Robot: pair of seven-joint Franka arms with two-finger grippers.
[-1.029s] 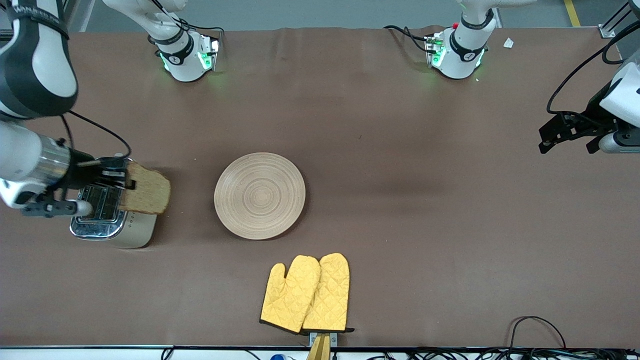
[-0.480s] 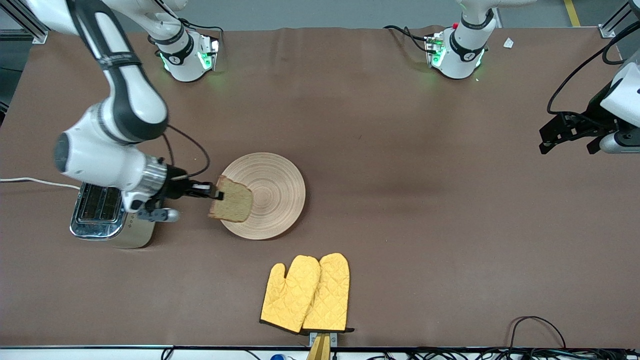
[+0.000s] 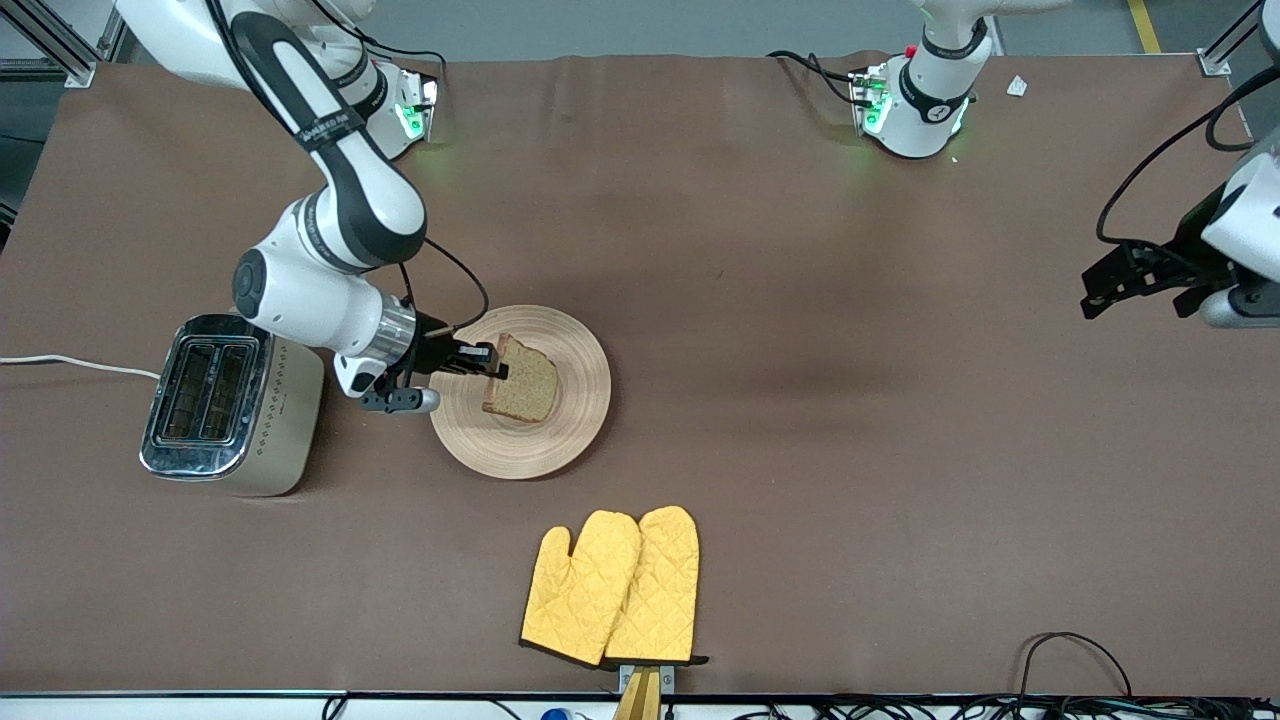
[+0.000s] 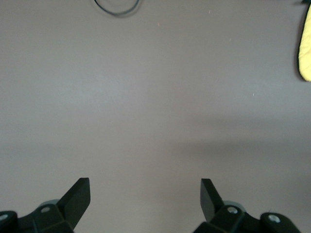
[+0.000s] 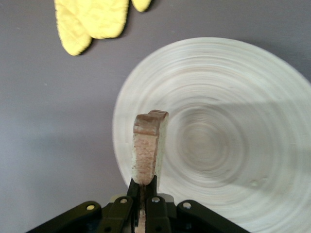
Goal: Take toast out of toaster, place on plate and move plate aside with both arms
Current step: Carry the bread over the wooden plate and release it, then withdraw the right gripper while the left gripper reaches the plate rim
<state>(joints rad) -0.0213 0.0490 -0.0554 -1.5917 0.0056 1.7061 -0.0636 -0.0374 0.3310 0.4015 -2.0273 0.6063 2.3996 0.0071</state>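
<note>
My right gripper [image 3: 492,365] is shut on the toast [image 3: 522,378], a brown speckled slice, and holds it over the round light wooden plate [image 3: 575,395] in the middle of the table. In the right wrist view the toast [image 5: 148,145] stands edge-on between the fingers [image 5: 137,190], above the plate [image 5: 233,145]. My left gripper [image 3: 1140,275] is open and empty, up over the left arm's end of the table; in the left wrist view its fingertips [image 4: 80,194] show over bare tablecloth.
A chrome two-slot toaster [image 3: 225,405] stands toward the right arm's end, beside the plate. Two yellow oven mitts [image 3: 612,585] lie nearer to the front camera than the plate; they also show in the right wrist view [image 5: 92,19].
My right arm has carried the toast from above the toaster across to over the plate. The left arm has barely moved.
</note>
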